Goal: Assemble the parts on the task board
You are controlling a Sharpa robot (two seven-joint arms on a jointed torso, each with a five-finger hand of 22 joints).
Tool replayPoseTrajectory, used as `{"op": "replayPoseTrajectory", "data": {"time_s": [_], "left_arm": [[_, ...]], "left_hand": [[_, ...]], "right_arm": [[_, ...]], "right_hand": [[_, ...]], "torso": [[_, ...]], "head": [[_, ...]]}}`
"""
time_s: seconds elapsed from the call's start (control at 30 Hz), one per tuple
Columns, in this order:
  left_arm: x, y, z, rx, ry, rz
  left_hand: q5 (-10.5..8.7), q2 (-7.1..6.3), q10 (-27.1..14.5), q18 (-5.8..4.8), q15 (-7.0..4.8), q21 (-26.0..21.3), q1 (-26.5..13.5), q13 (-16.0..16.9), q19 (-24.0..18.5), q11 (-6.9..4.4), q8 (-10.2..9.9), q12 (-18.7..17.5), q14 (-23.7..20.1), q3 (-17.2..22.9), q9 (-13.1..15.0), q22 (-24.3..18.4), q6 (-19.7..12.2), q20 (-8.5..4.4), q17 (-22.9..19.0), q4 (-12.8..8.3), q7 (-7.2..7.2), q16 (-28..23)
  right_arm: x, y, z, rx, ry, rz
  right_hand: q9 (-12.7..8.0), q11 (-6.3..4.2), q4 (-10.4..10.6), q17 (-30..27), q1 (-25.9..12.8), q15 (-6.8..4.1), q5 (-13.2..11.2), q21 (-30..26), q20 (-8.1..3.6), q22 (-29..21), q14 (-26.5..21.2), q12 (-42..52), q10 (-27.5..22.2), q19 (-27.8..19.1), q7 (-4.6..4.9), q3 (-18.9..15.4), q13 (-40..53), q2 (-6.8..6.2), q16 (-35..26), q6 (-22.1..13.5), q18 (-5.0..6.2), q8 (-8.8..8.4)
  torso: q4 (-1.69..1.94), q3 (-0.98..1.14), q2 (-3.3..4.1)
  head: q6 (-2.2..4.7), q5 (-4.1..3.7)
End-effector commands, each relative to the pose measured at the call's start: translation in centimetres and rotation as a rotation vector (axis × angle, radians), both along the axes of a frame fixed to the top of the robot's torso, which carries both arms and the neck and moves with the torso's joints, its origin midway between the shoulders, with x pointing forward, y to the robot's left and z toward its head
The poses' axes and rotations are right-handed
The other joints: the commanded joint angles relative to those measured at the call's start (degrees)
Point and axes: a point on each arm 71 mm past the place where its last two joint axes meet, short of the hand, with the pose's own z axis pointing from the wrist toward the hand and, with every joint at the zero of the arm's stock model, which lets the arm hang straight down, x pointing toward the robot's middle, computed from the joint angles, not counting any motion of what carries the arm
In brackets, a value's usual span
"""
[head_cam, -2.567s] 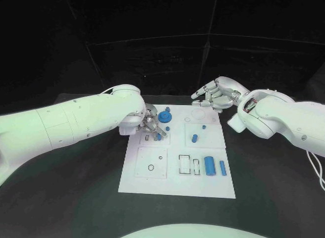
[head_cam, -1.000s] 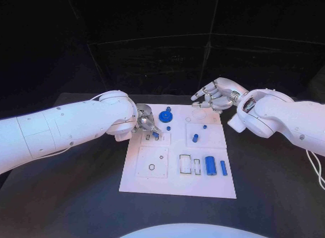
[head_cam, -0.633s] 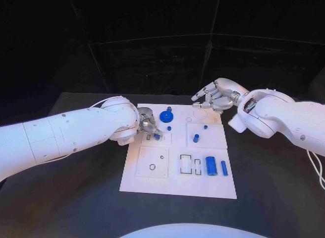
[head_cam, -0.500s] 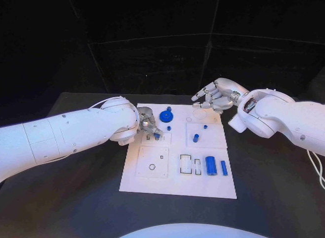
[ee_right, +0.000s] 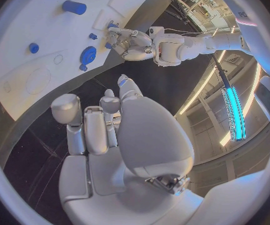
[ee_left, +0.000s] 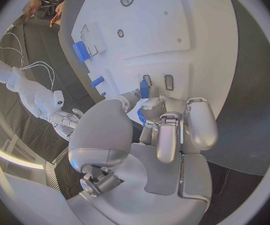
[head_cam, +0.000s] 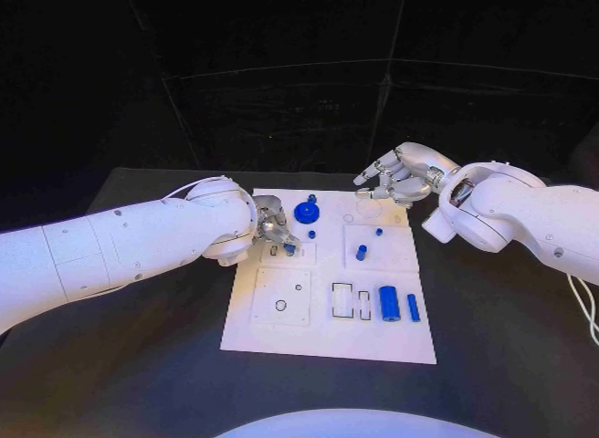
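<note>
left robot hand [head_cam: 275, 233] pinches blue part [head_cam: 289, 248]; right robot hand [head_cam: 394, 178] curled, holding nothing.

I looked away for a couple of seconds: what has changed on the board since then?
The left hand still pinches a small blue part at the task board's far left and has barely shifted. The right hand still hovers with fingers curled, holding nothing. The other parts stayed put.

The left robot hand [head_cam: 275, 230] covers part of the small blue piece [head_cam: 288, 248] at its fingertips, so the grip on it cannot be told. The left arm hides the white board's [head_cam: 329, 342] far-left corner region. Board slot markings are too small to read
</note>
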Motion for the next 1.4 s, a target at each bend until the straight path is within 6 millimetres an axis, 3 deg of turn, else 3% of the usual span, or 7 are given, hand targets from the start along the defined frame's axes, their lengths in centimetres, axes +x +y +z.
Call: {"op": "replayPoseTrajectory", "data": {"time_s": [0.03,0.73,0.9,1.0,1.17,1.4], "left_arm": [[-0.43,0.20,-0.69,0.044,0.048,-0.022],[-0.67,0.55,-0.70,0.051,0.055,-0.016],[-0.60,0.61,-0.70,0.038,0.056,-0.006],[-0.55,0.63,-0.70,0.026,0.057,0.002],[-0.46,0.46,-0.71,0.015,0.060,0.005],[-0.38,0.12,-0.74,0.014,0.064,-0.001]], "left_hand": [[0.42,-0.02,0.3,-0.70,0.16,0.2,-0.2,0.0,0.4,-0.09,0.2,0.1,6.0,10.7,0.1,0.0,-0.1,-0.06,15.1,-10.3,0.02,0.2],[0.64,-0.45,0.5,-0.72,0.14,0.2,-0.5,0.0,0.5,-0.13,0.5,0.2,6.0,11.3,0.2,0.1,0.0,-0.08,15.1,-10.4,-0.03,0.2],[0.53,-0.76,1.0,-0.73,0.07,0.2,-2.0,0.3,0.5,-0.28,0.9,0.5,6.0,11.2,0.5,0.3,0.6,-0.13,15.1,-9.5,-0.30,0.2],[0.21,-1.19,1.3,-0.75,-0.14,0.2,-4.4,0.7,0.6,-0.60,1.3,0.9,6.0,9.2,0.8,0.4,1.3,-0.25,15.1,-7.7,-0.77,0.2],[-0.51,-2.03,1.6,-0.87,-0.59,0.5,-7.4,1.5,0.8,-0.98,1.7,1.7,6.0,1.9,1.2,1.0,2.5,-0.68,15.1,-4.9,-1.30,0.2],[-0.54,-1.65,1.8,-0.95,-0.75,0.7,-7.5,2.1,1.1,-1.14,1.4,2.3,6.0,-3.6,1.2,1.6,2.9,-0.91,15.1,-3.6,-1.42,0.2]], "right_arm": [[-0.01,0.09,0.06,-0.016,-0.005,0.013],[0.02,0.27,0.08,-0.015,-0.012,0.020],[0.03,0.26,0.08,-0.015,-0.012,0.020],[0.03,0.28,0.07,-0.015,-0.011,0.020],[0.03,0.30,0.07,-0.015,-0.011,0.020],[0.03,0.34,0.07,-0.015,-0.012,0.020]], "right_hand": [[0.0,-0.19,-0.3,0.0,0.0,-0.22,0.2,-0.3,-0.01,-0.1,1.9,-0.3,-0.3,-0.3,0.10,0.0,-0.1,0.20,-0.3,0.3,0.60,0.27],[0.0,-0.18,-0.3,-0.1,-0.2,-0.21,0.2,-0.3,-0.01,-0.1,1.9,-0.2,-0.3,-0.3,0.10,-0.1,0.0,0.16,-0.3,0.3,0.60,0.32],[0.0,-0.18,-0.3,-0.1,-0.2,-0.21,0.2,-0.3,-0.01,-0.1,1.9,-0.2,-0.3,-0.3,0.10,-0.1,0.0,0.16,-0.3,0.3,0.60,0.32],[0.0,-0.19,-0.3,-0.1,-0.2,-0.21,0.2,-0.4,0.00,-0.2,1.8,-0.3,-0.3,-0.4,0.09,-0.1,-0.1,0.14,-0.3,0.3,0.62,0.36],[0.0,-0.19,-0.3,-0.1,-0.3,-0.21,0.2,-0.4,0.00,-0.2,1.8,-0.3,-0.3,-0.4,0.09,-0.1,-0.1,0.14,-0.4,0.3,0.63,0.36],[0.0,-0.19,-0.3,-0.4,-0.3,-0.21,0.2,-0.6,0.00,-0.5,1.8,-0.4,-0.4,-0.5,0.08,-0.1,-0.3,0.12,-0.5,0.3,0.68,0.38]], "torso": [[0.05,0.00,-0.01],[-0.04,0.02,0.01],[0.00,0.03,-0.03],[-0.04,0.06,-0.02],[-0.08,0.06,-0.01],[-0.07,0.08,0.03]], "head": [[-0.07,-0.08],[-0.28,0.15],[-0.31,0.09],[-0.37,0.02],[-0.33,0.01],[-0.15,0.06]]}}
